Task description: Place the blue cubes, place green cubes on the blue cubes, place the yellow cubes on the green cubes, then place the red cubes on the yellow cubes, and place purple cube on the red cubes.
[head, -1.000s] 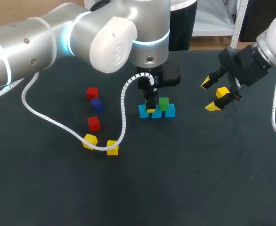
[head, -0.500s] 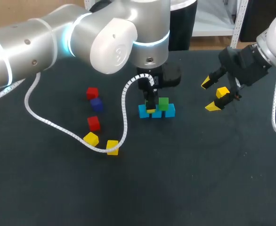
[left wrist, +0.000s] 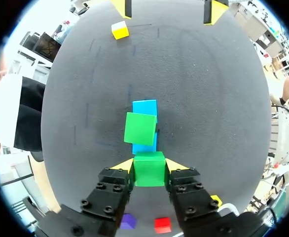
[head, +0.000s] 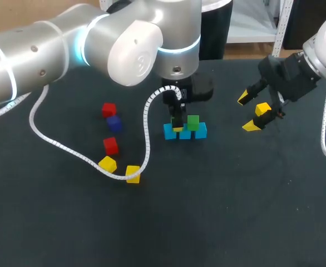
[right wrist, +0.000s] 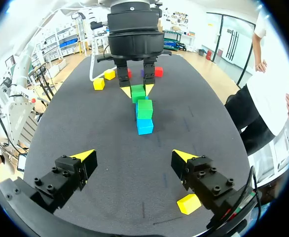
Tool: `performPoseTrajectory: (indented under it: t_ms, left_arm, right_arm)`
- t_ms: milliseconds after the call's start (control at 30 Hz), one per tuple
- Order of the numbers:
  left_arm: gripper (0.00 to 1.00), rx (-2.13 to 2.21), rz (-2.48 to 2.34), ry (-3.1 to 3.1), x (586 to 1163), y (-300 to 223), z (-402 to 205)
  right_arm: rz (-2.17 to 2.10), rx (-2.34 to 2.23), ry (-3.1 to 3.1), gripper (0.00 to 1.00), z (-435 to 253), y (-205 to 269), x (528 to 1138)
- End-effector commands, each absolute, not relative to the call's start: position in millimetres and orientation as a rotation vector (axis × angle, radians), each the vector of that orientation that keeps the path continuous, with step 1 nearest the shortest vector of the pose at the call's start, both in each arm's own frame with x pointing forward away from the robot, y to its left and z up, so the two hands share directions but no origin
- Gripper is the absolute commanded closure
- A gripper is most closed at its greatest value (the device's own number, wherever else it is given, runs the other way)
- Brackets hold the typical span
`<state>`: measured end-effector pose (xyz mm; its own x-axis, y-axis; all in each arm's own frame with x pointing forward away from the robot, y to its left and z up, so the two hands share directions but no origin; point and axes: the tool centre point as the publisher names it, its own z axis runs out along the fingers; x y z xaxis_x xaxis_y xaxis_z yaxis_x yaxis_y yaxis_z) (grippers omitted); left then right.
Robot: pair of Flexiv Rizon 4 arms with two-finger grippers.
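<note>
At the middle of the head view, the left tool (head: 177, 123) is closed on a small green cube (left wrist: 149, 173), both yellow tips pressing its sides, right at the near end of the row of bright blue cubes (head: 185, 132) on the dark table (head: 218, 211). A second green cube (head: 193, 122) already sits on the blue row, slightly turned and ahead of the held one. This suggests the held cube is meant for the free spot beside it, which would complete the green layer. The right tool (head: 248, 113) hangs at the upper right with its fingers spread wide and holding nothing. A loose yellow cube (right wrist: 189, 203) lies on the table just beside it, probably next in line. At the left of the head view wait two red cubes (head: 109, 109), a purple cube (head: 114, 123) and two more yellow cubes (head: 107, 164), kept well apart from the stack, likely so the build area is free. The arm's white coiled cable (head: 68, 147) trails close by them.
</note>
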<state>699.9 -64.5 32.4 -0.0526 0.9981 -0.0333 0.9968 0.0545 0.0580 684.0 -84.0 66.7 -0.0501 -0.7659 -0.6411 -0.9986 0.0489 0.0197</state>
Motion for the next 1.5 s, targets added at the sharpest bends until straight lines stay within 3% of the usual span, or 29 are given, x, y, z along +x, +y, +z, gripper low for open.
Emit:
performPoseTrajectory:
  t_ms: [33,1500]
  left_arm:
    - [1.00,2.128,0.027,2.236,704.2,-66.3,32.9]
    - [1.00,2.142,0.004,2.240,707.9,-67.1,27.0]
  right_arm:
    - [0.662,-1.766,1.867,0.00,66.7,-84.3,683.7]
    - [0.662,-1.766,1.867,0.00,66.7,-84.3,683.7]
